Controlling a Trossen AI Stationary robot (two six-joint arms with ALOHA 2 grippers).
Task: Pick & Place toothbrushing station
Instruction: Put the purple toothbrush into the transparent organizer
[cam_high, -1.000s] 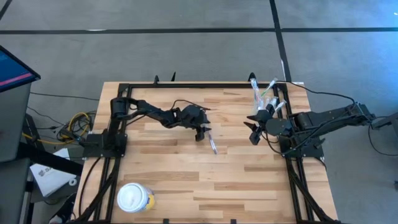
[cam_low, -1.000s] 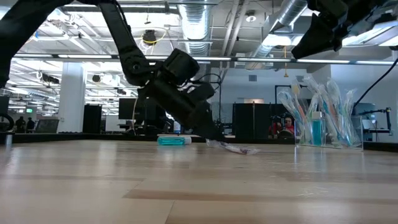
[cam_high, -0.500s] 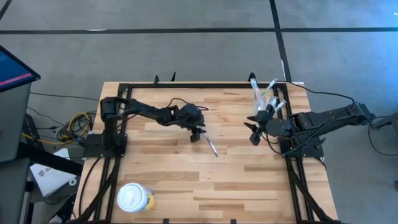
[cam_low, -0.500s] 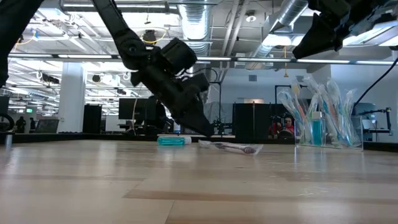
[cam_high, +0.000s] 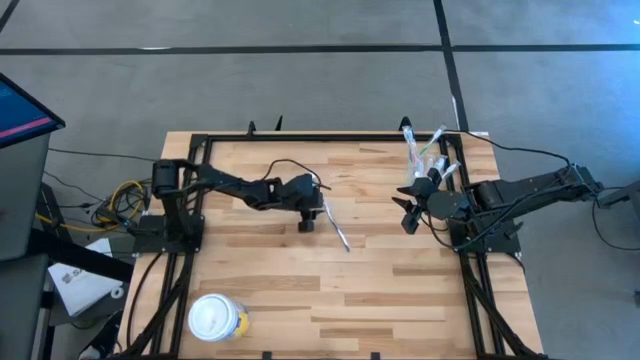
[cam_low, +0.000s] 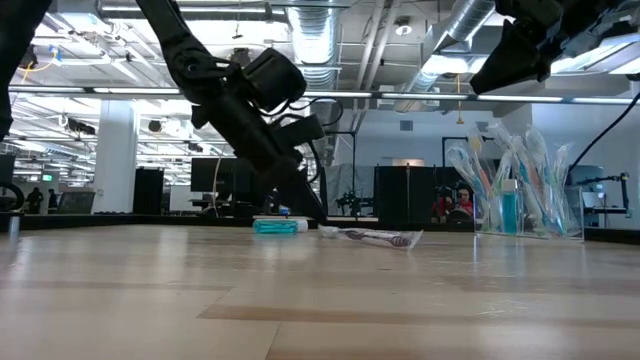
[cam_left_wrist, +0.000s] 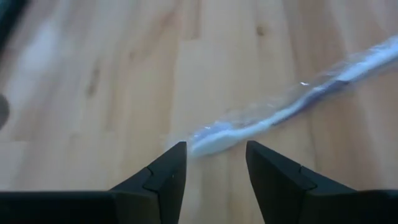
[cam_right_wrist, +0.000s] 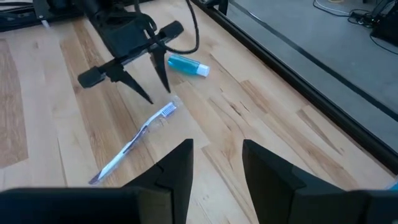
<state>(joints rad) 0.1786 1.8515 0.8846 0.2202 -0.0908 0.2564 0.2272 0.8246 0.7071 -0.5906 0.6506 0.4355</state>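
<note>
A wrapped white-and-blue toothbrush (cam_high: 336, 228) lies flat on the wooden table near its middle. My left gripper (cam_high: 309, 222) hovers open just left of it, slanting down. In the left wrist view the brush's head end (cam_left_wrist: 208, 142) shows just beyond the gap between the fingers, untouched. A small blue tube (cam_right_wrist: 186, 65) with a white cap lies on the table behind the left gripper. The clear tumbler (cam_low: 515, 215) stands at the far right with several toothbrushes upright in it. My right gripper (cam_high: 408, 215) waits open, high above the table near the tumbler.
A round yellow tub with a white lid (cam_high: 216, 318) stands near the front left edge. Black frame rails (cam_high: 330, 138) run along the table's far and side edges. Bare wood lies between the toothbrush and the right arm.
My left gripper has drawn back from the toothbrush toward the table's left edge, risen and rolled a little, staying open. The toothbrush, whose one end was under the fingertips, now lies flat and uncovered on the table.
</note>
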